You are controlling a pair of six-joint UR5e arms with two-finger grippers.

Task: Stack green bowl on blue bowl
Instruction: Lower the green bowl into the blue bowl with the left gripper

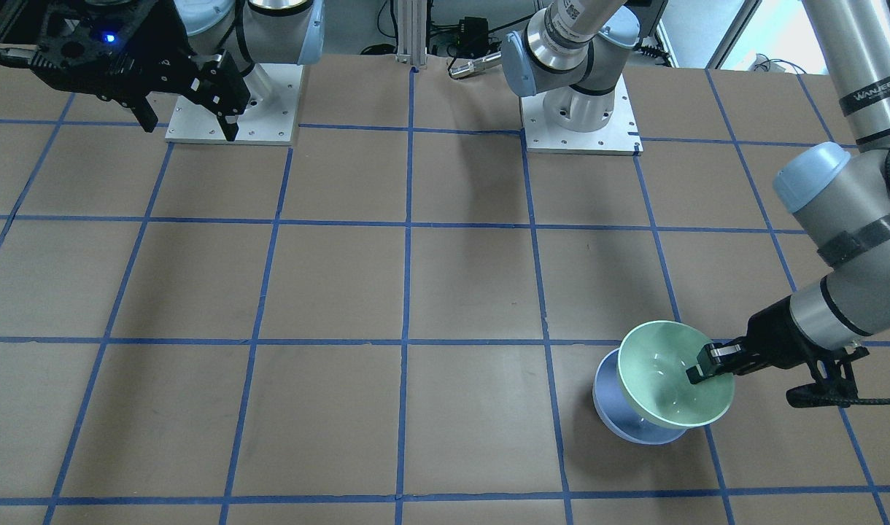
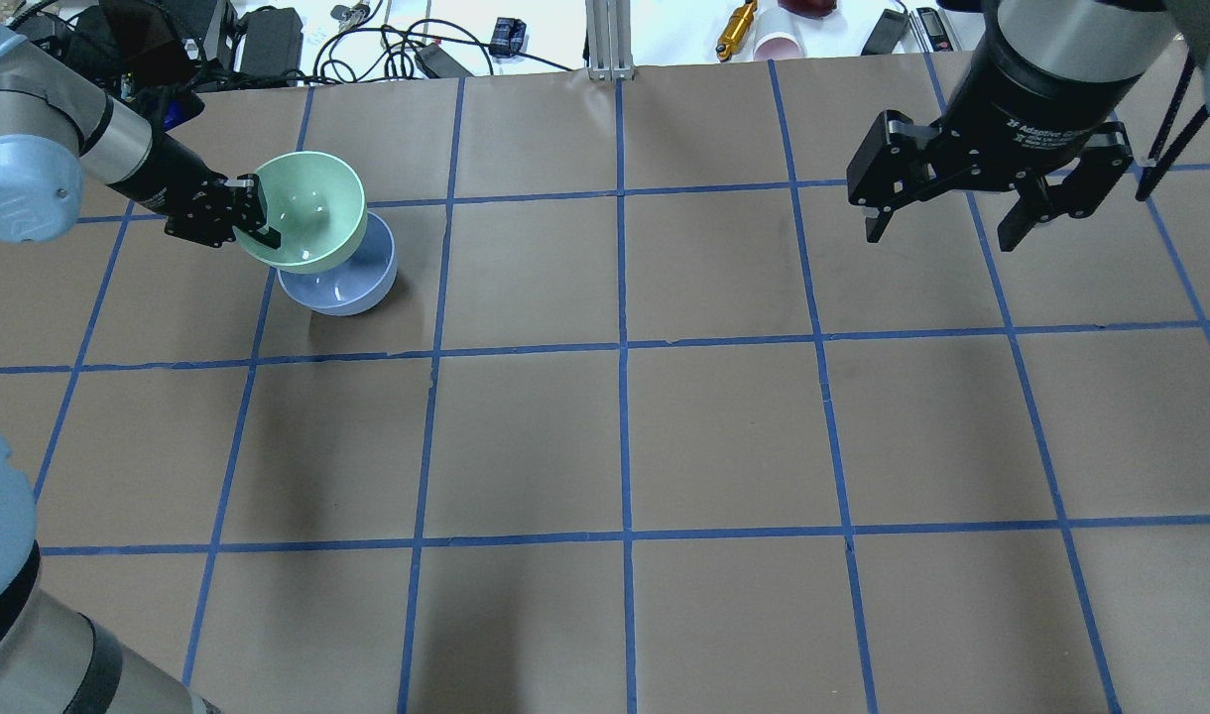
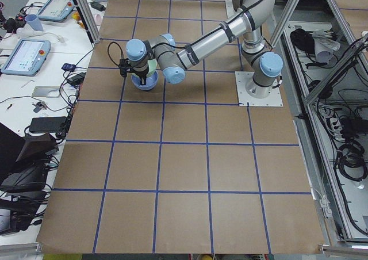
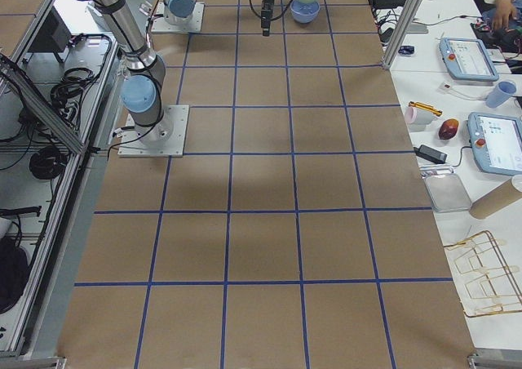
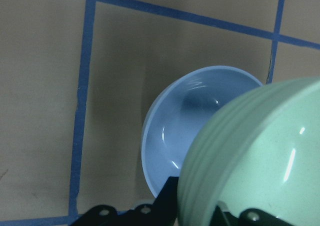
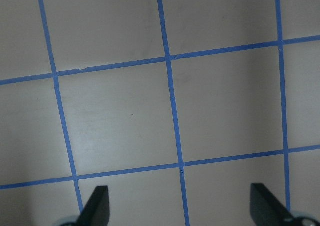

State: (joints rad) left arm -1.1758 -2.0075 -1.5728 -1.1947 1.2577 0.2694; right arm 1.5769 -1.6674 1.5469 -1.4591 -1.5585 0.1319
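The left claw (image 2: 263, 214) pinches the rim of the glossy, round mint-green bowl (image 2: 309, 203), holding it tilted and off-centre over the glossy, round periwinkle-blue bowl (image 2: 352, 286), which sits on the brown paper-covered bench (image 2: 724, 436). The right claw (image 2: 939, 238) hangs spread, well apart. This looks like the placing step. Next, the held bowl needs centring, levelling and lowering before release.

brown table (image 2: 724, 436) w/ blue tape grid (image 2: 622, 347); cables (image 2: 377, 50), cup (image 2: 779, 45) at edge.
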